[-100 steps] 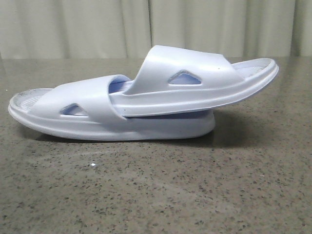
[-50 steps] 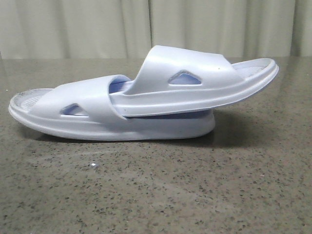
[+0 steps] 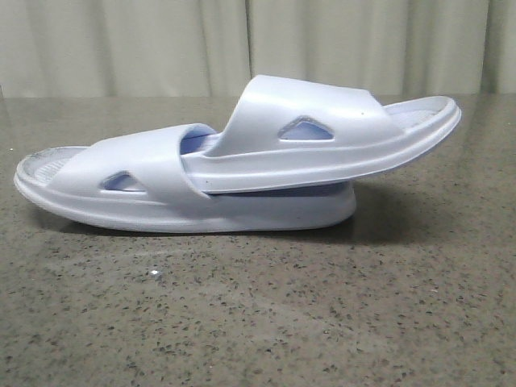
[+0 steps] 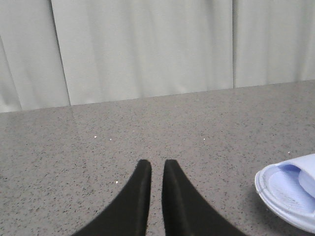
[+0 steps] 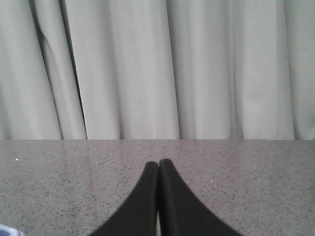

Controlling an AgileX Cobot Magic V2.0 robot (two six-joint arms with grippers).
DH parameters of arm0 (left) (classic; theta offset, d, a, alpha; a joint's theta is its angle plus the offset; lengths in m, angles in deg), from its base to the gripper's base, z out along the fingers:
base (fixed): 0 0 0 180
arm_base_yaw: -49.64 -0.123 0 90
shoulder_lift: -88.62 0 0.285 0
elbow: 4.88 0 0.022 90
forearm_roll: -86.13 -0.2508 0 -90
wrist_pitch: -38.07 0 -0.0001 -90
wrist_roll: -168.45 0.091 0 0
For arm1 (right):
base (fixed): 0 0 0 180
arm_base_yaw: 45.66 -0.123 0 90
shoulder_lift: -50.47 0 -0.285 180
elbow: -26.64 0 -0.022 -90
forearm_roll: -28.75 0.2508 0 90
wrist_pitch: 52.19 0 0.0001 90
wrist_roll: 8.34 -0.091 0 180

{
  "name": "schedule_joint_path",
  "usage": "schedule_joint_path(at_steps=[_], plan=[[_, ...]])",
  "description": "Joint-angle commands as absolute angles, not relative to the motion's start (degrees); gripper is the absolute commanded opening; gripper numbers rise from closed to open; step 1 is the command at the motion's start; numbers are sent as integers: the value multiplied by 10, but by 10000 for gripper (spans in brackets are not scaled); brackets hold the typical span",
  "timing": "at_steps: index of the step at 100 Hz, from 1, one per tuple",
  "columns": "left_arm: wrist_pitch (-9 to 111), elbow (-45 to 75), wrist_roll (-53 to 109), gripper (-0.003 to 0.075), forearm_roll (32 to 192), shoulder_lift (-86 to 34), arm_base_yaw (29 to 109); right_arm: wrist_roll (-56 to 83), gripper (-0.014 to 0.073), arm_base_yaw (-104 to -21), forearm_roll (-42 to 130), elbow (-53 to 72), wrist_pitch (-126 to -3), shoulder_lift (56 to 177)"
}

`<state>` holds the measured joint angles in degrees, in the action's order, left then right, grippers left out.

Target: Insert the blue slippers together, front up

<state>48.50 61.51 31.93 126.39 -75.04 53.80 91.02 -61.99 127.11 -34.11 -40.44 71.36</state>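
The blue slippers (image 3: 234, 157) lie nested on the speckled grey desk (image 3: 258, 314), well short of its far edge, one pushed under the other's strap with its toe end raised above the lower sole. The left pincer (image 4: 156, 169) hangs over bare desk beside them, tips nearly closed and holding nothing; the right pincer (image 5: 158, 167) is pressed together, also empty, before pale curtains (image 5: 157, 69).

Blue slippers (image 3: 242, 161): moulded foam look, smooth, soft satin sheen; ribbed footbed texture. Table (image 3: 258, 322): speckled grey stone-like surface, polished, faintly reflective. Curtain (image 3: 161, 44): pale cloth, matt, pleated. Gripper fingers (image 4: 142, 196): black, matt.
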Motion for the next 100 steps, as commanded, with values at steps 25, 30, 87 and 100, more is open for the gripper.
schedule_joint_path(at_steps=[25, 30, 87, 100], plan=[[400, 670, 2, 16, 967, -800, 543, 917, -107, -619, 1258, -327, -410, 718], [373, 689, 2, 16, 966, -804, 543, 917, -107, -619, 1258, -327, -410, 718], [333, 730, -44, 16, 921, -804, 543, 917, -107, -619, 1258, -327, -410, 718], [333, 730, -44, 16, 921, -804, 543, 917, -107, -619, 1258, -327, -410, 718]])
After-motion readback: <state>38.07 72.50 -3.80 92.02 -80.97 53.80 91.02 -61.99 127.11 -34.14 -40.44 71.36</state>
